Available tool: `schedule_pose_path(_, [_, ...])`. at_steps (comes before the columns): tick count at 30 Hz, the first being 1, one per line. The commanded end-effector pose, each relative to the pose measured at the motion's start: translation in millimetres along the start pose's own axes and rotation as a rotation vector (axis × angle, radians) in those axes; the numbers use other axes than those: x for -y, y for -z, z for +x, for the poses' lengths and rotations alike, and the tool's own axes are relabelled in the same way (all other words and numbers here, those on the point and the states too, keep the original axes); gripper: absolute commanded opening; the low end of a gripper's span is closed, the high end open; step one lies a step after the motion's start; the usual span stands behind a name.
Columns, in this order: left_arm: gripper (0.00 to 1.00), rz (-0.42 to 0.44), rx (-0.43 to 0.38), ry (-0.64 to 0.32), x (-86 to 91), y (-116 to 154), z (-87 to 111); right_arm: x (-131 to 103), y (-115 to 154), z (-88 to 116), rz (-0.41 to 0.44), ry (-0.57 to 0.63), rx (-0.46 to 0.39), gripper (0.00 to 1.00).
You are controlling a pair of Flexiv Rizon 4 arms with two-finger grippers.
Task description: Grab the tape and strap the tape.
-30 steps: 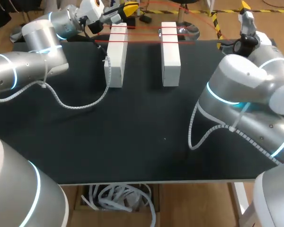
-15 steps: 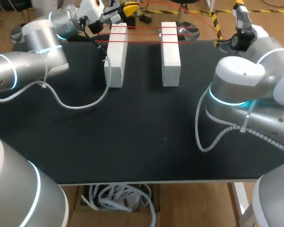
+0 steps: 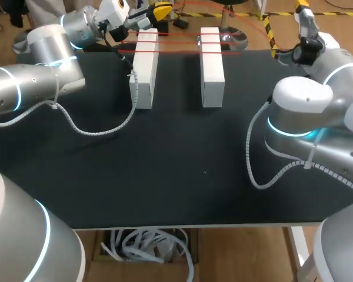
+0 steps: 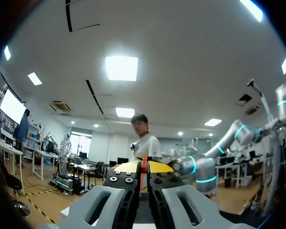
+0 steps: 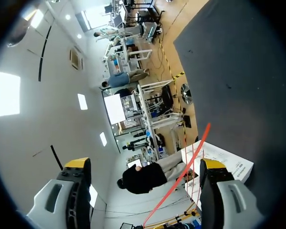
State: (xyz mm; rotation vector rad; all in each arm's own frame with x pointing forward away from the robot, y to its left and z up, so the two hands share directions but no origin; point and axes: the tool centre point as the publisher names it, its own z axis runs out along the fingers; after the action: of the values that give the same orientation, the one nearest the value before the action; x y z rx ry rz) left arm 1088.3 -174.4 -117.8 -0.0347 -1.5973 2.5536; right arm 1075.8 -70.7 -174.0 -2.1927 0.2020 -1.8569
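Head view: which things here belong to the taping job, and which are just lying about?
Job: red tape, left white block, right white block, left tool shut on the tape, right tool open.
Just there: black table, only the surface underneath.

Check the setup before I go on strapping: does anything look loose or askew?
Mostly tidy. The red tape runs straight across both white blocks, pinched in the left hand, but a slack length loops off beyond the table's far edge. The right hand is open.
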Motion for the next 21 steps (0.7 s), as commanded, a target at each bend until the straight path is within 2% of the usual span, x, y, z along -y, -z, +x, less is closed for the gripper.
schedule_pose_path(1, [0.00, 0.001, -0.005, 0.001, -0.6, 0.6, -1.6, 3.2, -0.4, -0.2, -0.015, 0.004, -0.002, 0.40])
schedule_pose_path(3, [0.00, 0.001, -0.005, 0.001, -0.6, 0.6, -1.6, 3.5, -0.4, -0.9, -0.016, 0.005, -0.003, 0.24])
schedule_pose_path(6, [0.00, 0.001, -0.005, 0.001, -0.6, 0.6, -1.6, 3.7, -0.4, -1.7, -0.027, 0.001, -0.010, 0.15])
schedule_pose_path(9, [0.00, 0.001, -0.005, 0.001, -0.6, 0.6, -1.6, 3.2, 0.4, -3.9, -0.026, 0.005, -0.001, 0.14])
schedule_pose_path(13, [0.00, 0.001, -0.005, 0.001, -0.6, 0.6, -1.6, 1.9, 1.4, -5.8, -0.038, 0.004, 0.000, 0.18])
schedule_pose_path(15, [0.00, 0.001, -0.005, 0.001, -0.6, 0.6, -1.6, 1.5, 1.7, -6.2, -0.037, 0.005, 0.002, 0.16])
schedule_pose_path(21, [0.00, 0.001, -0.005, 0.001, -0.6, 0.6, -1.6, 0.4, 1.2, -6.3, -0.044, 0.007, 0.000, 0.19])
